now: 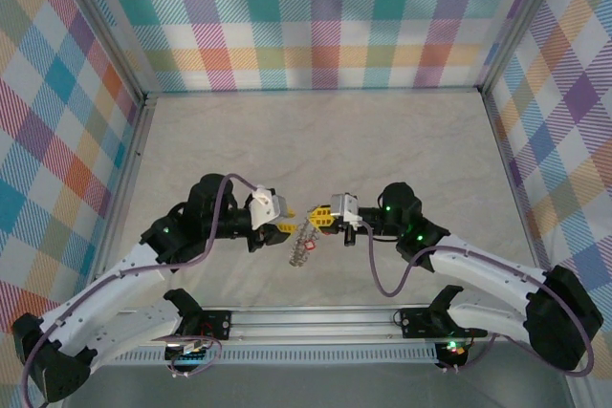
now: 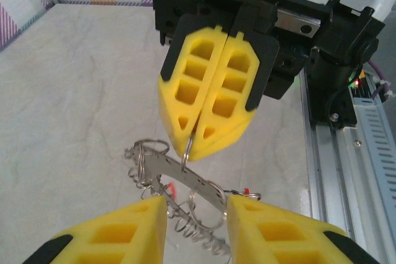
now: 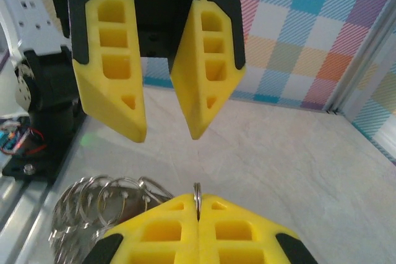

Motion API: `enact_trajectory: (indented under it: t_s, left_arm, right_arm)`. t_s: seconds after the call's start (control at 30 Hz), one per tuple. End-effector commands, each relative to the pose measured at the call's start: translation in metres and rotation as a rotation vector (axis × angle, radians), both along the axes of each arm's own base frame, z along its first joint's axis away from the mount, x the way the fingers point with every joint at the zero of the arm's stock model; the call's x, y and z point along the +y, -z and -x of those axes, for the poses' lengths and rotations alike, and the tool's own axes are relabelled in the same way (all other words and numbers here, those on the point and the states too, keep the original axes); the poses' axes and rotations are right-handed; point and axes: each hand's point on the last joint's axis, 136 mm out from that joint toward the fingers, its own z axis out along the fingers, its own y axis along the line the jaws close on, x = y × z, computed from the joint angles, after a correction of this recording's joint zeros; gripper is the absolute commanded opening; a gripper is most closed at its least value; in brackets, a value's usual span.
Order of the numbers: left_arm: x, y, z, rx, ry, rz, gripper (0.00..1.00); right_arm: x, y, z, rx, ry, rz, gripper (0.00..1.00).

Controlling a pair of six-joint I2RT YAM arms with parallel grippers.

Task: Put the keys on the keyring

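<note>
Where the two arms (image 1: 143, 255) meet at the centre of the overhead view, above the pale table (image 1: 316, 131), their tips face each other closely. On the right gripper (image 2: 193, 146), the yellow fingers are pressed together, pinching one wire loop of the keyring (image 2: 176, 180), whose grey coils hang just below. On the left gripper (image 3: 168, 134), the fingers stand moderately apart and hold nothing. A red fleck of the keys (image 2: 246, 191) shows among the coils, lower right of the left wrist view.
</note>
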Motion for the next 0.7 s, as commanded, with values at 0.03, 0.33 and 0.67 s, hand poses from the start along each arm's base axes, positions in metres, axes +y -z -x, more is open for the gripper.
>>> enact_trajectory:
  t_s: [0.03,0.33,0.67]
  left_arm:
    - [-0.003,-0.012,0.01,-0.041,0.091,-0.028,0.3]
    - [-0.006,-0.019,0.007,-0.074,0.081,0.022,0.28]
    - [-0.007,-0.034,0.004,-0.071,0.041,0.083,0.29]
  right_arm:
    - [0.0,-0.034,0.007,-0.012,-0.051,-0.148,0.0]
    - [-0.004,-0.048,0.007,0.011,-0.045,-0.242,0.0]
    - [-0.002,-0.051,0.01,0.064,-0.082,-0.29,0.0]
